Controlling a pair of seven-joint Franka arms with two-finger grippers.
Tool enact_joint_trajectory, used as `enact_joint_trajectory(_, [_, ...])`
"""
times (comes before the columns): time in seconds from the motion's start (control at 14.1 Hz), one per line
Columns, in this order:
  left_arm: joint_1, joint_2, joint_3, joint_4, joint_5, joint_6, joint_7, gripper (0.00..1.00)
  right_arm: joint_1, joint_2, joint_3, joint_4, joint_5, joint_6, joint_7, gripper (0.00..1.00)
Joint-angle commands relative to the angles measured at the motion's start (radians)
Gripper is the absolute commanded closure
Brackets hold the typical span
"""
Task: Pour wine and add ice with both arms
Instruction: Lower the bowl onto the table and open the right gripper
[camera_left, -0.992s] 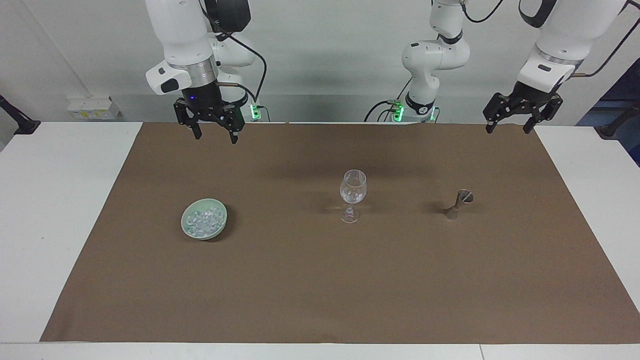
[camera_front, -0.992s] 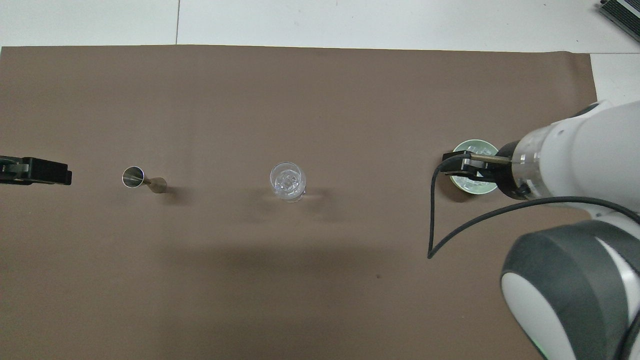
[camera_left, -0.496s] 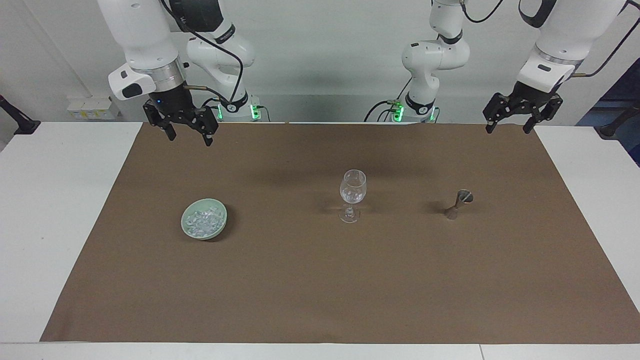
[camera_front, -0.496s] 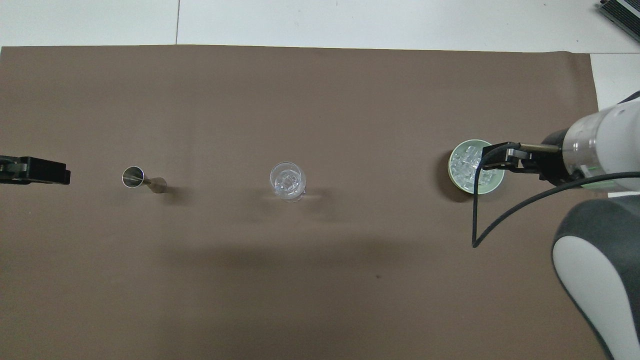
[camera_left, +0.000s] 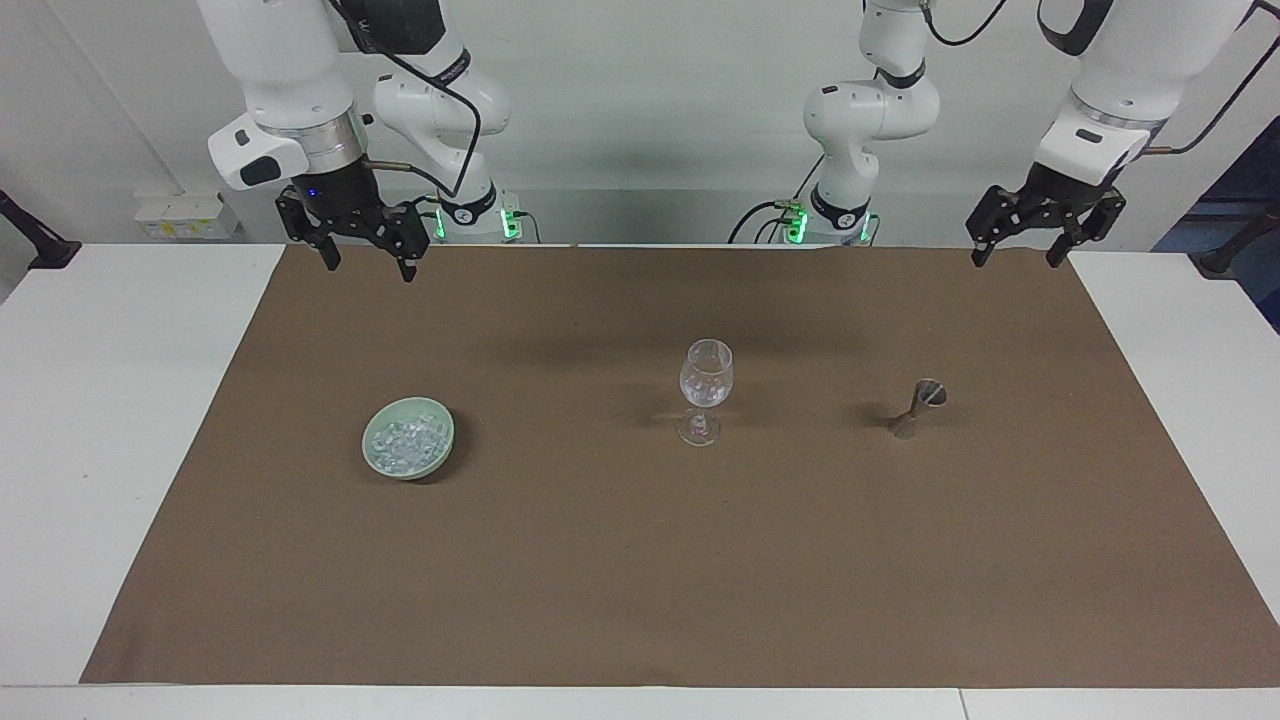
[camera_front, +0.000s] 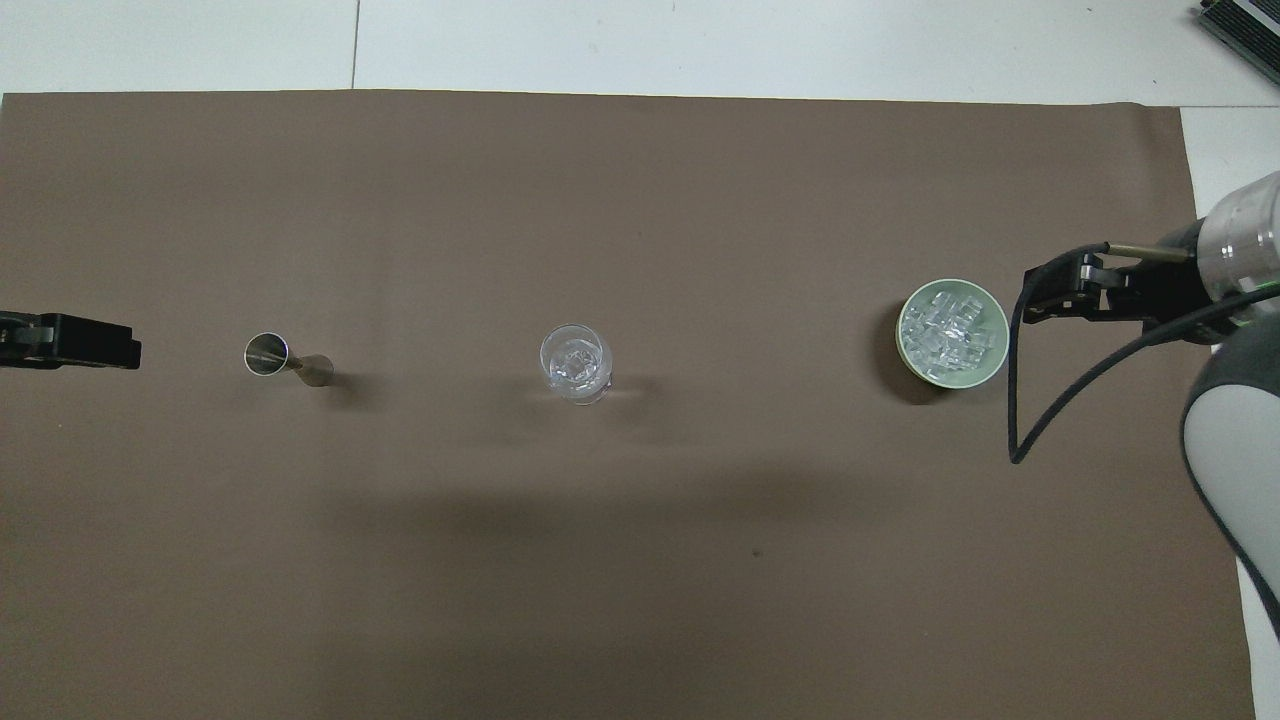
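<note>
A clear wine glass (camera_left: 706, 385) (camera_front: 575, 362) stands mid-mat with a few ice chunks in its bowl. A pale green bowl (camera_left: 412, 471) (camera_front: 953, 381), toward the right arm's end, holds a heap of ice (camera_left: 406, 439) (camera_front: 950, 330). A small metal jigger (camera_left: 918, 405) (camera_front: 284, 360) stands toward the left arm's end. My right gripper (camera_left: 367, 266) (camera_front: 1052, 296) hangs open and empty over the mat beside the ice bowl. My left gripper (camera_left: 1014, 258) (camera_front: 72, 341) hangs open and empty over the mat near the jigger, waiting. No wine is in view.
A brown mat (camera_left: 640, 560) covers most of the white table (camera_left: 110, 420). A black cable (camera_front: 1020, 400) loops down from the right arm's wrist beside the bowl. White table strips border the mat at both ends.
The right gripper has swung toward the right arm's end of the table, uncovering the bowl in the overhead view. The left arm, glass, jigger and bowl have stayed put.
</note>
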Motion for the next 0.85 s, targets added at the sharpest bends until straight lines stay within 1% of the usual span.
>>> enact_joint_trajectory(0.0, [0.003,-0.006,0.001,0.005,-0.004,0.006,-0.01,0.0,-0.011,-0.001,0.003,0.009,0.018,-0.006,-0.041,0.0])
enact_joint_trajectory(0.78, [0.003,-0.006,0.001,0.005,-0.004,0.007,-0.01,0.0,-0.032,-0.007,0.003,-0.006,0.028,-0.001,-0.036,0.0])
